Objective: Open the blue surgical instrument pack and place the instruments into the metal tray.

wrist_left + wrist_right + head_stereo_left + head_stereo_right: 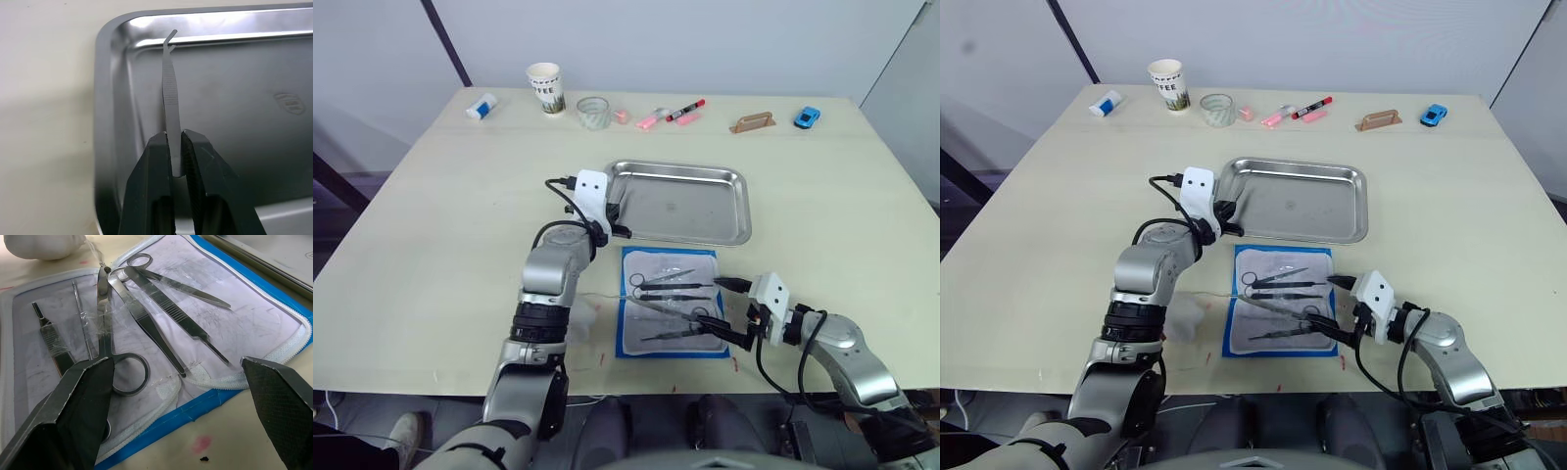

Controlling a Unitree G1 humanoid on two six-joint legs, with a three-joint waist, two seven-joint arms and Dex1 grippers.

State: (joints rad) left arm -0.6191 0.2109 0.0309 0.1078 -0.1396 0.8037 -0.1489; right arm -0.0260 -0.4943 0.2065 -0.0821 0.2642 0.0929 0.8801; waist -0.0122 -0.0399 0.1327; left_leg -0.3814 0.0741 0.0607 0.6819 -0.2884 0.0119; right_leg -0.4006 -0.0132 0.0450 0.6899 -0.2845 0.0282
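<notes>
The blue surgical instrument pack (pixel 669 302) lies open just in front of the metal tray (pixel 683 201), its pale lining up. Scissors (pixel 108 335), forceps (pixel 168 308) and other slim instruments rest on the lining. The left gripper (pixel 172 161) pinches one pair of tweezers (pixel 170 100) (tip bent) over the tray's near-left corner. The right gripper (pixel 730 311) is spread wide at the pack's right edge, one finger over the scissors' ring handle. Beyond the tray stand a paper cup (pixel 545 87), a marker pen (pixel 685 109) and a toy car (pixel 807 117).
</notes>
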